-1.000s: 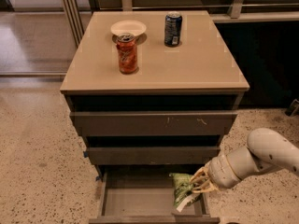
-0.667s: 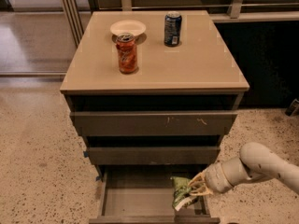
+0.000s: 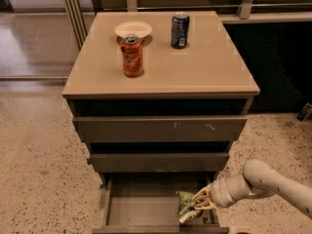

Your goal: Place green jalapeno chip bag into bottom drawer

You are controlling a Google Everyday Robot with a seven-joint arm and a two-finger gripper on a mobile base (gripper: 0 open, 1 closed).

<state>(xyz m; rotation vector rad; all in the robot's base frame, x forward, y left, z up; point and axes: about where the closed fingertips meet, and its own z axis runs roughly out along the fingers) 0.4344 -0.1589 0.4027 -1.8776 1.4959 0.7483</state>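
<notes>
Step in hand: release into the drawer. You keep the chip bag (image 3: 185,203) low inside the bottom drawer (image 3: 140,209), behind the front panel, then let go cleanly and lift out without snagging it. The bag is inside the open drawer at its 3 o'clock end; can't tell if it touches the floor. The pincer (image 3: 201,202) pinches the bag's right edge. The arm (image 3: 265,182) enters from 4 o'clock, sloping down, wrist over the drawer's right wall.

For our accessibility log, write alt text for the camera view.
The robot's hand, low at right, is at a small glossy green chip bag inside the open grey-brown bottom drawer. On the beige cabinet top stand a red-orange can, a dark blue can and a white bowl.
</notes>
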